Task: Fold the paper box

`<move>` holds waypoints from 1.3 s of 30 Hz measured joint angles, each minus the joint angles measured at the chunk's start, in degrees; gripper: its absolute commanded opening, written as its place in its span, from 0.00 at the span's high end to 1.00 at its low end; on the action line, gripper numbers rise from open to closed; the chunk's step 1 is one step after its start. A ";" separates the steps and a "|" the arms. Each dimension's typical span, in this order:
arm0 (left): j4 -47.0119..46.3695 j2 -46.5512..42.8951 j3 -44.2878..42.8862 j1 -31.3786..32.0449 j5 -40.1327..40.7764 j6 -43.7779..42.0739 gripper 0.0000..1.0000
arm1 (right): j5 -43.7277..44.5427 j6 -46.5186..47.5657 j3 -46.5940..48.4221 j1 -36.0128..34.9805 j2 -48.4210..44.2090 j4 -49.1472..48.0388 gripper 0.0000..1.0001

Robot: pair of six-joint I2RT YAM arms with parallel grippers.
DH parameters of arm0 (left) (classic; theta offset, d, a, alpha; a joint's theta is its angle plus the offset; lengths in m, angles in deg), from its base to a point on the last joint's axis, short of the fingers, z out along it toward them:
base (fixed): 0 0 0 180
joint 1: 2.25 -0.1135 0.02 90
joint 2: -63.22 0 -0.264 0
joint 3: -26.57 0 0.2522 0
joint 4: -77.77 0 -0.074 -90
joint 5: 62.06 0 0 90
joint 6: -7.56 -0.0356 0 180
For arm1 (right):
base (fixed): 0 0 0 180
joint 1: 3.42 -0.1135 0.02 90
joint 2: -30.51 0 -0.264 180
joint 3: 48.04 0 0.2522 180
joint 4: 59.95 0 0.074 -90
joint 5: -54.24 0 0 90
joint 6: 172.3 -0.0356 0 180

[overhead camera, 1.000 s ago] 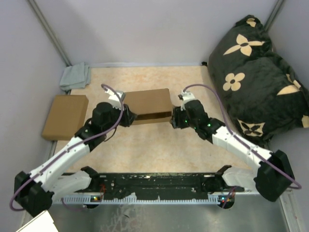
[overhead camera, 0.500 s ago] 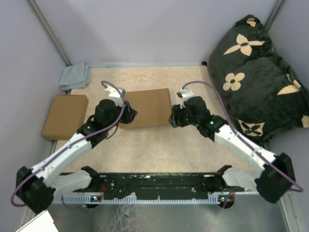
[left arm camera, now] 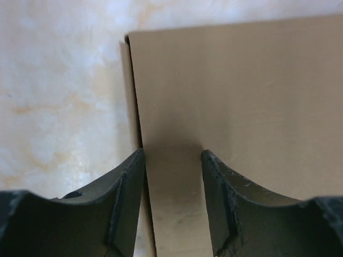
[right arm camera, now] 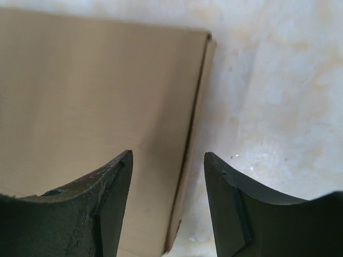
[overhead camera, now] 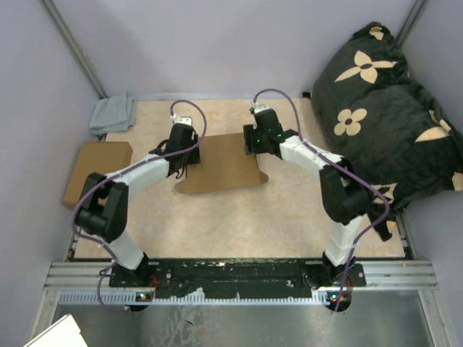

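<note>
The paper box (overhead camera: 221,165) is plain brown cardboard lying flat-topped in the middle of the table, with rounded tabs at its near corners. My left gripper (overhead camera: 182,150) is open over the box's left edge. In the left wrist view the box (left arm camera: 241,96) has its left edge running between the open jaws of the left gripper (left arm camera: 171,156), which grip nothing. My right gripper (overhead camera: 255,142) is open over the box's right edge. In the right wrist view the box (right arm camera: 96,91) has its right edge between the open jaws of the right gripper (right arm camera: 168,158).
A second folded brown box (overhead camera: 98,173) lies at the left table edge. A grey cloth (overhead camera: 112,114) sits in the far left corner. A black flowered cushion (overhead camera: 383,108) fills the right side. The arm rail (overhead camera: 231,278) runs along the near edge.
Both arms have stretched from the box's near corners to points over its left and right edges. The dark gap at the box's front has closed and the top lies flat.
</note>
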 measured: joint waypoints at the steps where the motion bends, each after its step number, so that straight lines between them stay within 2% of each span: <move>1: 0.22 2.36 0.07 -0.52 -0.11 0.39 0.48 | -0.13 -0.15 -0.02 0.20 2.91 0.02 0.45; 4: -0.90 5.33 0.20 -0.72 -0.28 1.44 0.49 | -1.07 -1.49 -1.33 0.48 7.45 -1.97 0.45; 17: -8.20 4.20 4.00 -1.14 -4.70 2.29 0.57 | -2.34 -5.92 -15.19 1.18 -0.22 -14.45 0.48; 20: -8.72 4.20 3.98 -0.92 -7.54 1.81 0.57 | -1.77 -7.04 -17.79 1.42 -2.67 -14.05 0.48; 26: -8.31 5.31 2.49 -0.90 -10.51 1.66 0.57 | 1.81 -7.32 -17.25 1.46 -3.56 -10.73 0.45; 32: -8.92 4.63 3.23 -0.46 -12.00 1.77 0.45 | 4.87 -6.38 -15.04 1.44 -3.78 -6.01 0.39; 39: -6.88 -4.26 7.13 1.44 -14.73 1.92 0.43 | 6.14 -5.40 -12.66 1.33 -4.96 -2.43 0.38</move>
